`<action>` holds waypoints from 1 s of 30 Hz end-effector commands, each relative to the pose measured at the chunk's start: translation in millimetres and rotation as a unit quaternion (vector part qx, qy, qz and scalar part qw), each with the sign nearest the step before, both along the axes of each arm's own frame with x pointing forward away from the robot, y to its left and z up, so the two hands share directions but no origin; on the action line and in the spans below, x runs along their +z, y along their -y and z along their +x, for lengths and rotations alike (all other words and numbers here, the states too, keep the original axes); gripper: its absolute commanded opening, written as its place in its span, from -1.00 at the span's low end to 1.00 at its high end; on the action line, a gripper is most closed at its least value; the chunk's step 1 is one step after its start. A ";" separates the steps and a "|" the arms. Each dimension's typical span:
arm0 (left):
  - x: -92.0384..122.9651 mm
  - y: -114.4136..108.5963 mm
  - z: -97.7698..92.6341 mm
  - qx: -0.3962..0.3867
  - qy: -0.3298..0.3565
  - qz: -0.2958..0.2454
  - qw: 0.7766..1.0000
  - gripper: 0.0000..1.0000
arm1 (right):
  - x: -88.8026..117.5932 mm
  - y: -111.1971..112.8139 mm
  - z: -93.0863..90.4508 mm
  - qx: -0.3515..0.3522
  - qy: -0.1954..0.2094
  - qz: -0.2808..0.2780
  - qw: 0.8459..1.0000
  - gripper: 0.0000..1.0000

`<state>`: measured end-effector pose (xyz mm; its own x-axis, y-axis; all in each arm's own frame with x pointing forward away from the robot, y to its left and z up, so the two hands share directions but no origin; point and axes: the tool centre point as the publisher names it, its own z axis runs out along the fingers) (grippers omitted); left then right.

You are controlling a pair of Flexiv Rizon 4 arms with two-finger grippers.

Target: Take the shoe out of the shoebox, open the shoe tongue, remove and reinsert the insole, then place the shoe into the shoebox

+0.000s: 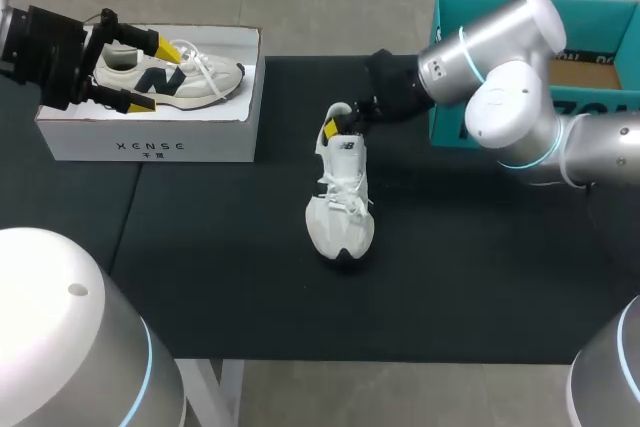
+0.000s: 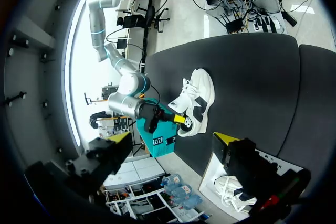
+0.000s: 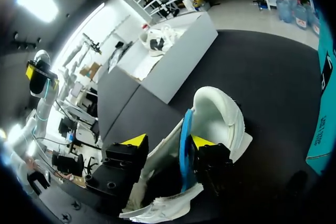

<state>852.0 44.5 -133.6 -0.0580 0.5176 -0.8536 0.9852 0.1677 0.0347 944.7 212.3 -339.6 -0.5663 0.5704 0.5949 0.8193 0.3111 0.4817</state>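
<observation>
The white shoe [image 1: 340, 202] lies on the black table [image 1: 220, 277], outside the white shoebox [image 1: 150, 137] and well apart from it on the right arm's side. The right gripper [image 3: 168, 140] is at its heel, fingers apart, with the blue insole [image 3: 185, 145] on edge against one finger. Above the shoebox, where a second shoe [image 1: 185, 79] lies, the left gripper [image 1: 154, 75] hangs spread and empty.

Table [image 1: 250, 287]: black matte top in two panels, seam running near to far on the left side. White leg [image 1: 212, 392] under near edge. Open teal carton [image 1: 600, 27] at far right, brown cardboard inside.
</observation>
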 end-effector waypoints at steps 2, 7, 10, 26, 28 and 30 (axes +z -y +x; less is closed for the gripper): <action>0.0 0.2 -0.2 0.000 0.000 0.002 1.000 1.00 | -3.0 -3.1 -1.2 -0.001 -0.006 0.002 1.000 -1.00; 0.0 0.2 -0.2 0.000 0.000 0.002 1.000 1.00 | -7.6 -2.3 -3.1 -0.002 -0.010 0.002 1.000 -1.00; 0.0 0.2 -0.2 0.000 0.000 0.002 1.000 1.00 | -9.4 -0.4 -3.2 -0.005 -0.011 0.001 1.000 -1.00; 0.0 0.2 -0.2 0.000 0.000 0.002 1.000 1.00 | -16.8 14.8 -9.3 -0.027 -0.020 -0.032 0.999 1.00; 0.0 0.2 -0.2 0.000 0.000 0.002 1.000 1.00 | -12.8 16.5 -6.9 -0.034 -0.012 -0.030 0.999 1.00; 0.0 0.2 -0.2 0.000 0.000 0.002 1.000 1.00 | -7.4 18.0 -4.1 -0.039 -0.004 -0.033 0.999 1.00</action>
<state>851.9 44.5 -133.6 -0.0580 0.5176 -0.8536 0.9852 0.1677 0.0347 946.6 196.0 -353.4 -0.5177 0.6398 0.5681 0.8460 0.2837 0.4515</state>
